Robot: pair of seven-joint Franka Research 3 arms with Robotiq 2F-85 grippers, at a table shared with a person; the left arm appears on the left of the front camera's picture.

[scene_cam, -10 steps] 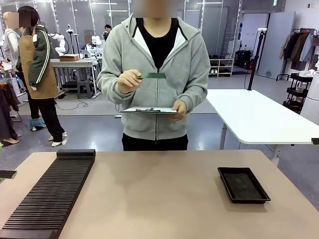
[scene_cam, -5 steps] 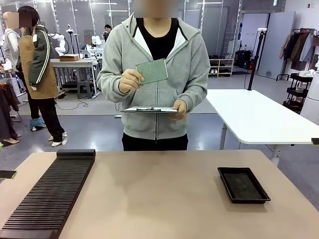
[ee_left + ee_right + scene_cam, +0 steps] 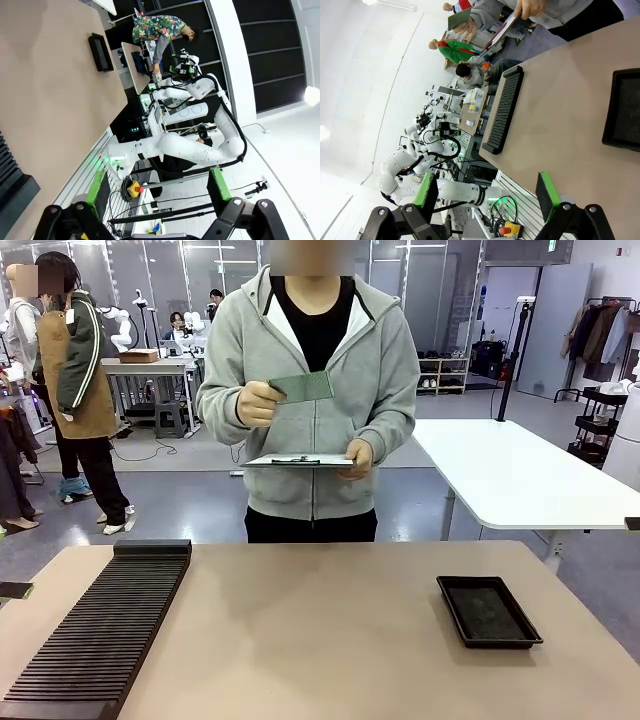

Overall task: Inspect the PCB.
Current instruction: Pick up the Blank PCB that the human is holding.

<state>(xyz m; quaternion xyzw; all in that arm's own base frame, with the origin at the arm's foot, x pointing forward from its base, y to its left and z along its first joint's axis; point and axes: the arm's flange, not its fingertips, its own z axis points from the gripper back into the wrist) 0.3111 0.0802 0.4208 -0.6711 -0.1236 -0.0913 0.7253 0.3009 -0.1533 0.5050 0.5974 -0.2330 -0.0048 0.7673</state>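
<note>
Across the table, the person holds the PCB (image 3: 303, 387) up at chest height in one hand; it is a thin green board, tilted so its face partly shows. In the right wrist view the PCB (image 3: 459, 19) sits at the top edge, in that same hand. My left gripper (image 3: 157, 195) is open, its green pads wide apart with nothing between them. My right gripper (image 3: 487, 197) is open as well and holds nothing. Both grippers are far from the board.
The person's other hand holds a grey clipboard (image 3: 298, 461) at waist height. A black slotted rack (image 3: 100, 630) lies along the table's left side. At the right sits a shallow black tray (image 3: 488, 610). The tan tabletop (image 3: 320, 640) is bare between them.
The person has turned the PCB in the hand: edge-on a second ago, then face towards me, now tipped back to a shallower tilt. Neither gripper has changed.
</note>
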